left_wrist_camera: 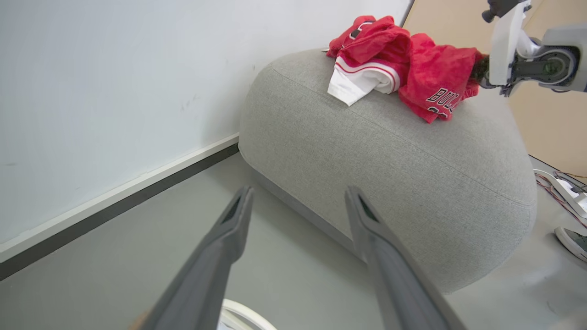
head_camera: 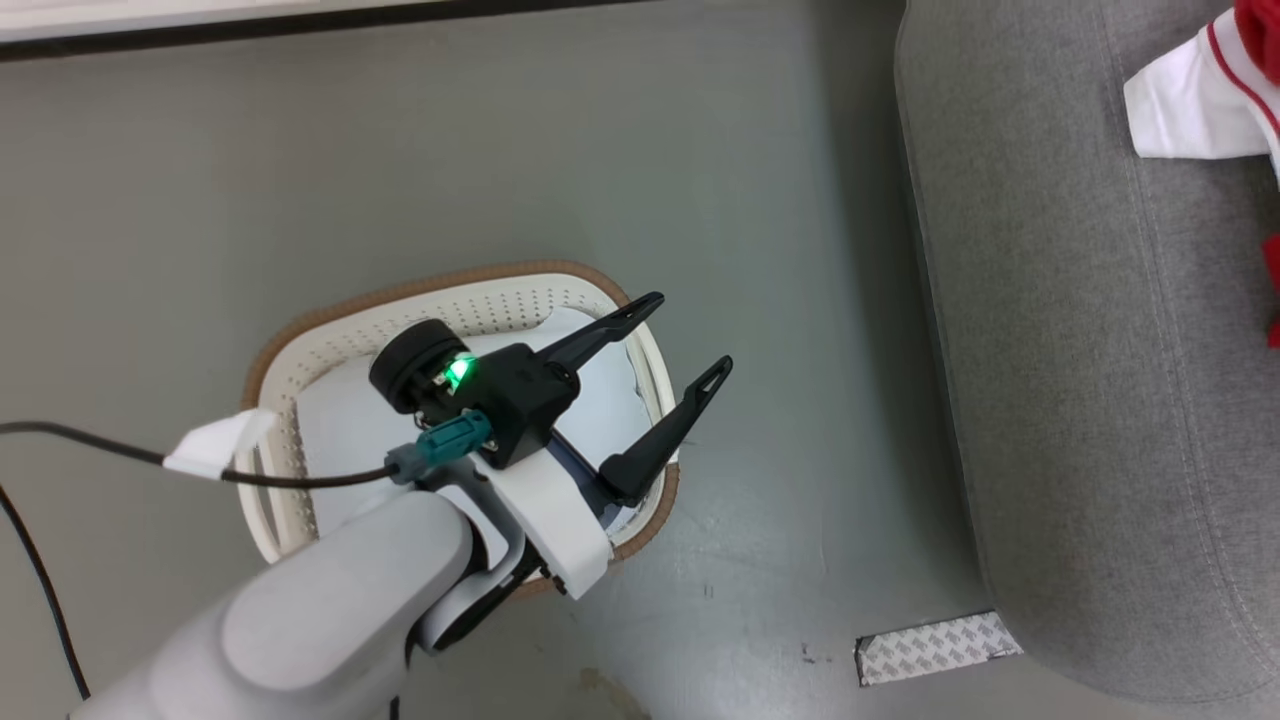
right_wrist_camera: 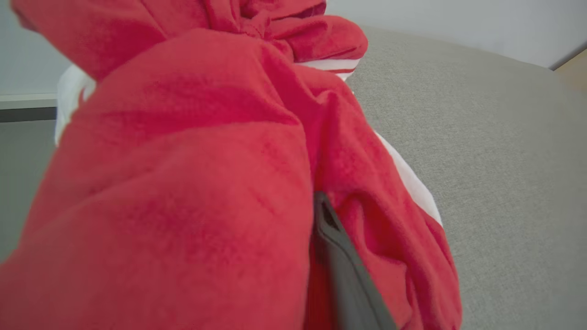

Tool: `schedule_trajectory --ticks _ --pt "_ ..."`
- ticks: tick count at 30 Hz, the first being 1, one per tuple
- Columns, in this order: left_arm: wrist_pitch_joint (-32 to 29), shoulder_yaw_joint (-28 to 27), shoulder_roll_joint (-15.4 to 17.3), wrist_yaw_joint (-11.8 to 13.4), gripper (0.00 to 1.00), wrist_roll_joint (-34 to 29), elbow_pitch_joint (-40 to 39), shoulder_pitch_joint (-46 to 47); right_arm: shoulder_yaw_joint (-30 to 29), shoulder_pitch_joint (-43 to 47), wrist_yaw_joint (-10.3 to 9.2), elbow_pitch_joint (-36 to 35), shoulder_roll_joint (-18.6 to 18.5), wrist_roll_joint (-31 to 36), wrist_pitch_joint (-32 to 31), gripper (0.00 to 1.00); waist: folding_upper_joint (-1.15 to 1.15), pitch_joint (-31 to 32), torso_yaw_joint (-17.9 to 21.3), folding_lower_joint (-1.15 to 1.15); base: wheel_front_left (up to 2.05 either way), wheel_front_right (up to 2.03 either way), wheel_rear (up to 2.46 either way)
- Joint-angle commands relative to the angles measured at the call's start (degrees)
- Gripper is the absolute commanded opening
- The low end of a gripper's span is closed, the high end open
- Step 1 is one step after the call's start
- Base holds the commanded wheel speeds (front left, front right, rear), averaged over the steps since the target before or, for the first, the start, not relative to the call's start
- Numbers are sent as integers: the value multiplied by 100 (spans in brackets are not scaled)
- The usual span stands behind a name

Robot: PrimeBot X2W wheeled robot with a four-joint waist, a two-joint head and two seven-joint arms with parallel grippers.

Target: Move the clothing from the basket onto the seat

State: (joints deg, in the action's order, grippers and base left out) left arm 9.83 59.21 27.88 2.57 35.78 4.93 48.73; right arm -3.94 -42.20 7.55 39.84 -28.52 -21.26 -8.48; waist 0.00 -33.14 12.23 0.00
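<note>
Red basketball clothing lies heaped on a grey sofa, with a laundry basket on the floor beside it.
The large light grey sofa [left_wrist_camera: 390, 160] has rounded edges and sits against a pale wall. The cream basket [head_camera: 330, 330], brown-rimmed and perforated, stands on the grey floor near the sofa and holds a flat pale pad [head_camera: 350, 420]. The clothing [left_wrist_camera: 403, 64], bright red with white striped trim and "BULLS" lettering, rests bunched on top of the sofa. The left gripper [head_camera: 690, 333] hangs over the basket with its two dark fingers spread wide and nothing between them. The right gripper [left_wrist_camera: 477, 68] is pushed into the red fabric. One finger [right_wrist_camera: 341, 270] shows among the folds, and whether it pinches the cloth cannot be told.
</note>
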Motion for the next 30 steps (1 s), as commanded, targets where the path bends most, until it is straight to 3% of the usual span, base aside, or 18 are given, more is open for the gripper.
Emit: schedule_trajectory --ticks 1,15,23,30 --pt "64 -18 -8 3 100 34 53 -71 86 -22 -13 -17 -113 -75 -72 100 0 97 -18 0 0 0 0" --pt "388 -49 -266 27 100 396 585 -660 1036 936 -13 -546 -528 -551 -1099 100 0 1409 212 0 0 0 0" --pt "494 -235 -378 113 100 565 695 -1059 977 1810 -13 -1820 -870 -760 -1277 100 0 2166 210 0 0 0 0" --pt "528 -601 -382 269 100 681 660 -1391 681 2343 -13 -2937 -765 -729 -1164 100 0 2687 -7 0 0 0 0"
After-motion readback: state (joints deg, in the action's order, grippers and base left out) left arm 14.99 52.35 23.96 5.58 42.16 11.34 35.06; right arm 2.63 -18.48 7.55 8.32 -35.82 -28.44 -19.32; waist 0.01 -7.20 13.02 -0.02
